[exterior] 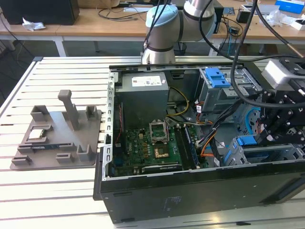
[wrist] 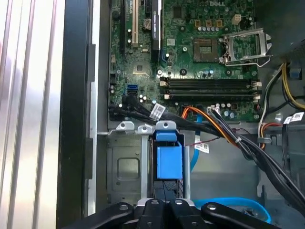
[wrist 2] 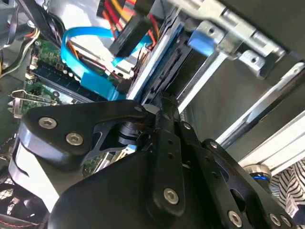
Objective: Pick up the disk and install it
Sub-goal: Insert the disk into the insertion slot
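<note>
A white slatted metal table (exterior: 57, 191) carries a black steel computer case (exterior: 190, 195), lying on its side with the cover off. The pale blue and silver robot arm (exterior: 167, 19) rises beyond the case, and its black gripper (exterior: 281, 129) hangs inside the case at the exterior view's right end.

Well away from the gripper, across the case interior, sits a grey boxy power supply (exterior: 143, 95). The green motherboard (exterior: 147, 148) lies on the case floor beside it. In the first wrist view the motherboard (wrist: 190, 47) spreads out beyond the gripper (wrist: 164, 207), with its open silver processor socket (wrist: 245, 45) on the far side of the memory slots.

Farthest from the gripper, outside the case on the table, rests a grey plastic fixture tray (exterior: 57, 148) with upright posts.

Directly in front of the gripper is a grey sheet-metal drive cage (wrist: 124, 167). The disk (wrist: 169, 162), a metal hard drive in a blue plastic bracket, stands edge-on in a slot of that cage, its blue tab just ahead of the gripper. In the exterior view the disk's blue bracket (exterior: 248, 141) shows just beside the gripper, toward the motherboard. Whether the gripper is pinching the disk or merely close against it cannot be told.

A flat light-blue data cable (wrist: 228, 205) loops close beside the gripper, and in the second wrist view the same cable (wrist 2: 86, 52) curls just beyond the gripper (wrist 2: 159, 107).

A small square silver chip (exterior: 38, 135) sits in the fixture tray, far from the gripper.
</note>
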### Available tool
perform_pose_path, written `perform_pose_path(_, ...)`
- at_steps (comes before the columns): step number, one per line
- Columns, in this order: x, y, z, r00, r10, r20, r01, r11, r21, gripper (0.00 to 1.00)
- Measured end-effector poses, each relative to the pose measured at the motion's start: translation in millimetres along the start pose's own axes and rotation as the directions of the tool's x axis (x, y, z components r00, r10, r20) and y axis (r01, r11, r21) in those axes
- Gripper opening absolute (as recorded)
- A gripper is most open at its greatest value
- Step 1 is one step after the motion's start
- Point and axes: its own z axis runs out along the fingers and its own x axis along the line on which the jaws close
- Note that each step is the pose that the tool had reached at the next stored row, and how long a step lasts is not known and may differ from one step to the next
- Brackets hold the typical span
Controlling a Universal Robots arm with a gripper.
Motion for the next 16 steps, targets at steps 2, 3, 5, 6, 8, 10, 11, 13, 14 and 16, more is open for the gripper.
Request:
perform_pose_path(2, -0.6, 6.1, 1.7, 1.0, 0.0, -0.0008, 0.0, 1.0, -0.0004, 0.11)
perform_pose_path(3, -0.7, 8.7, 2.0, 1.0, 0.0, -0.0007, 0.0, 1.0, 0.0002, 0.11)
perform_pose_path(5, 0.5, 9.7, 1.6, 1.0, 0.0, -0.0028, 0.0, 1.0, 0.0012, 0.11)
perform_pose_path(6, -0.1, 8.3, 2.6, 1.0, 0.0, 0.001, 0.0, 1.0, 0.0005, 0.11)
perform_pose_path(8, -0.2, 4.0, -2.9, 1.0, -0.003, 0.0066, 0.003, 1.0, 0.0015, 0.11)
perform_pose_path(10, 0.0, 3.6, -14.3, 1.0, -0.003, 0.0062, 0.003, 1.0, 0.0012, 0.11)
perform_pose_path(11, 0.1, 3.9, -18.4, 1.0, -0.003, 0.0069, 0.003, 1.0, 0.0011, 0.11)
perform_pose_path(13, 0.0, 5.4, -33.0, 1.0, -0.003, 0.0084, 0.003, 1.0, 0.0013, 0.11)
perform_pose_path(14, 0.0, 6.1, -39.3, 1.0, -0.003, 0.0092, 0.003, 1.0, 0.0013, 0.11)
perform_pose_path(16, -0.1, 7.2, -49.5, 0.9999, -0.003, 0.0104, 0.003, 1.0, 0.0014, 0.11)
